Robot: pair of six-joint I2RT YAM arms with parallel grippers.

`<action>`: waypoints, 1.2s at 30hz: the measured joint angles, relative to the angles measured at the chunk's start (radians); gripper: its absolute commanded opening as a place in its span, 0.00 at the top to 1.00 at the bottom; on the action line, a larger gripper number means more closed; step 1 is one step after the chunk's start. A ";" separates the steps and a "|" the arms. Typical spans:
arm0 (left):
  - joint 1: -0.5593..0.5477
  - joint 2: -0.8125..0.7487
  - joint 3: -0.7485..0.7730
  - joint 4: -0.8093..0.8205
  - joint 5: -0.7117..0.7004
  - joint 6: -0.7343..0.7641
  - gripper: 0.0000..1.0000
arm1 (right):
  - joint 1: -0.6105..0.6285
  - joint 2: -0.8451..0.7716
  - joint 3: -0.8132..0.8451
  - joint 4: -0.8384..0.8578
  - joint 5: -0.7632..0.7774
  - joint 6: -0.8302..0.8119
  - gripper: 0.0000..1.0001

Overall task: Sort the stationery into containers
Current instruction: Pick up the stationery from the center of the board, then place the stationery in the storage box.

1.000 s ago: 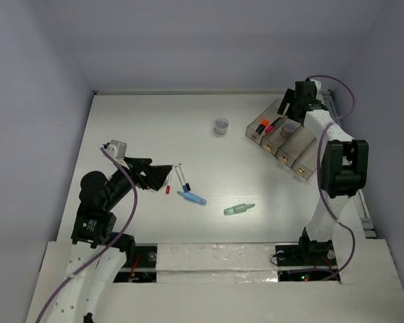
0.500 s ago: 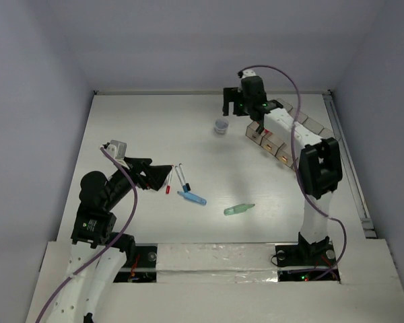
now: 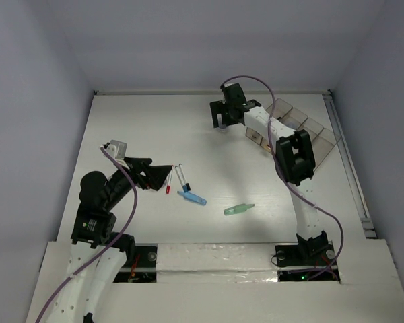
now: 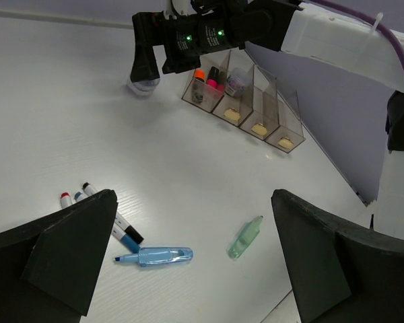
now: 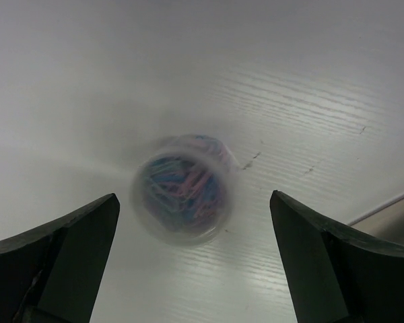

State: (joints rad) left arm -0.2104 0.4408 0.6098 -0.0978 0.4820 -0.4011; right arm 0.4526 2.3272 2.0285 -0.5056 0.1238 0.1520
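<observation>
My right gripper (image 5: 194, 198) hangs open over a small round pot (image 5: 183, 195) full of coloured clips, one finger on each side, not touching it. Seen from the left wrist, that pot (image 4: 143, 84) stands left of the containers (image 4: 259, 111). The first bin holds an orange highlighter (image 4: 199, 75) and a pink one (image 4: 213, 82), the second another pot (image 4: 237, 81). My left gripper (image 3: 163, 173) is open and high beside two white pens (image 3: 178, 176). A light-blue marker (image 3: 194, 198) and a green tube (image 3: 239, 209) lie nearby.
From above, the right arm (image 3: 276, 131) stretches across the containers (image 3: 321, 134) and hides part of them. A rail runs along the table's right edge (image 3: 350, 175). Grey walls close in the back and both sides.
The right arm swung left from above the bins to over the loose pot, its jaws widening a little. The left arm and the items on the table stayed put.
</observation>
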 measured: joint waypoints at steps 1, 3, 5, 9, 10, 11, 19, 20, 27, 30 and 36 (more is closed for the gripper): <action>0.000 0.000 0.000 0.000 0.000 0.000 0.01 | 0.003 0.000 0.000 -0.006 0.000 -0.002 0.03; 0.000 0.000 0.000 0.000 0.000 0.000 0.01 | 0.008 0.001 0.000 -0.011 0.000 -0.003 0.13; 0.000 0.000 0.000 0.000 0.000 0.000 0.01 | 0.014 0.003 0.000 -0.010 0.000 -0.002 0.17; 0.000 0.000 0.000 0.000 0.001 0.000 0.01 | 0.019 0.008 0.000 -0.011 0.009 -0.002 0.33; 0.000 0.000 0.000 0.000 0.002 0.000 0.01 | 0.020 0.009 0.000 -0.011 0.013 0.000 0.35; 0.000 0.000 0.000 0.000 0.003 0.000 0.01 | 0.020 0.010 0.000 -0.010 0.018 -0.001 0.43; 0.000 0.000 0.000 0.000 0.003 0.000 0.01 | 0.024 -0.024 -0.056 0.028 0.057 0.009 0.60; 0.000 0.000 0.000 0.000 0.003 0.000 0.01 | 0.025 -0.048 -0.085 0.031 0.062 0.010 0.60; 0.000 0.003 0.000 0.000 0.002 0.000 0.01 | 0.008 -0.349 -0.254 0.069 0.113 0.008 0.62; 0.000 0.004 0.000 0.000 0.002 0.000 0.01 | -0.040 -0.514 -0.343 0.108 0.116 0.014 0.63; 0.000 0.009 0.000 0.000 0.003 0.000 0.01 | -0.219 -0.717 -0.555 0.164 0.124 0.053 0.63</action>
State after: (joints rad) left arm -0.2104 0.4500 0.6098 -0.0975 0.4847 -0.4011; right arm 0.2337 1.6104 1.4738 -0.3420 0.2474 0.2047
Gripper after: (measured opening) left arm 0.989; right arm 0.607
